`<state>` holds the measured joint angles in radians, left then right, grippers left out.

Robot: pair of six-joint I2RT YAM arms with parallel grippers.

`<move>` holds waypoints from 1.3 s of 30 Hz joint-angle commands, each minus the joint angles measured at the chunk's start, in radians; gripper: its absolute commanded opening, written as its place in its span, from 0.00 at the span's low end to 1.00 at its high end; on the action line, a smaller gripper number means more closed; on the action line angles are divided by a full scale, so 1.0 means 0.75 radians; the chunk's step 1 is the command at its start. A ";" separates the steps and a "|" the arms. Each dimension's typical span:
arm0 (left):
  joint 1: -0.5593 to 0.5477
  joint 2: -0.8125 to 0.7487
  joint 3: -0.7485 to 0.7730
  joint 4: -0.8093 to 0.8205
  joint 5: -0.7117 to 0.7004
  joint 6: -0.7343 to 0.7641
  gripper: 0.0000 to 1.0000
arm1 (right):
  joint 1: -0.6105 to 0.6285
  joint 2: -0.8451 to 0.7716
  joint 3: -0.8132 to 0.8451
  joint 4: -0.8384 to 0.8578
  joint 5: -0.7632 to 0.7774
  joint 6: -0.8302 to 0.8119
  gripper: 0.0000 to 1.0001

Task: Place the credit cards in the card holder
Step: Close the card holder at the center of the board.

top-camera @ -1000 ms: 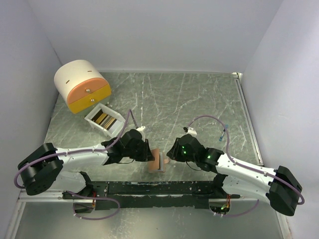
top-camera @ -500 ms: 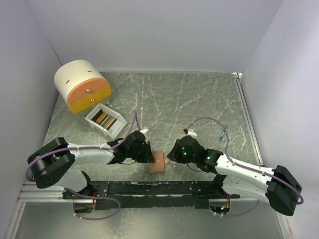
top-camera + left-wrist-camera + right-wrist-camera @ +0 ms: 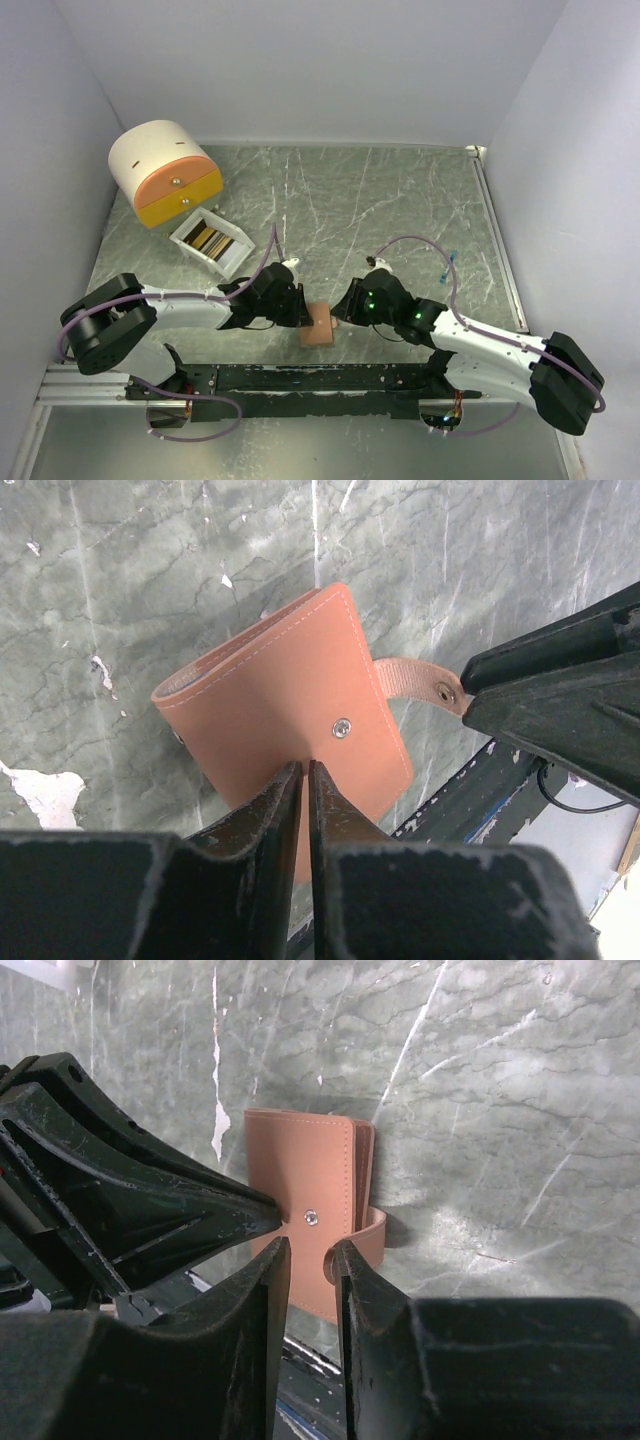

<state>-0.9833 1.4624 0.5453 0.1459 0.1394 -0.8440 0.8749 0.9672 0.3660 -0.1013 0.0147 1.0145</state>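
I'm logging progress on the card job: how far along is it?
Done: the card holder is folded shut; some cards sit in the white box. In hand: the card holder lies closed, its strap unsnapped, left fingers pressing on its cover, right fingers around the strap. Left: fold the strap over and snap it shut.

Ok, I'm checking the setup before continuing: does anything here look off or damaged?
The card holder lies closed with its snap strap undone, sticking out sideways. The table shows white chipped patches in its green surface. Nothing looks spilled.
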 commanded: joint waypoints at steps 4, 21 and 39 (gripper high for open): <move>-0.008 0.036 -0.012 -0.018 -0.012 0.035 0.21 | -0.013 -0.008 0.026 -0.003 -0.048 -0.004 0.25; -0.008 0.021 -0.011 -0.029 -0.003 0.033 0.22 | -0.035 -0.013 0.022 -0.188 0.133 -0.007 0.20; -0.019 0.017 -0.035 0.009 -0.004 0.002 0.22 | -0.037 0.079 -0.112 0.231 -0.152 0.042 0.20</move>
<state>-0.9848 1.4616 0.5415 0.1581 0.1436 -0.8459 0.8520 1.0145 0.3145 -0.0151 -0.0475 1.0218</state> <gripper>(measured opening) 0.215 0.202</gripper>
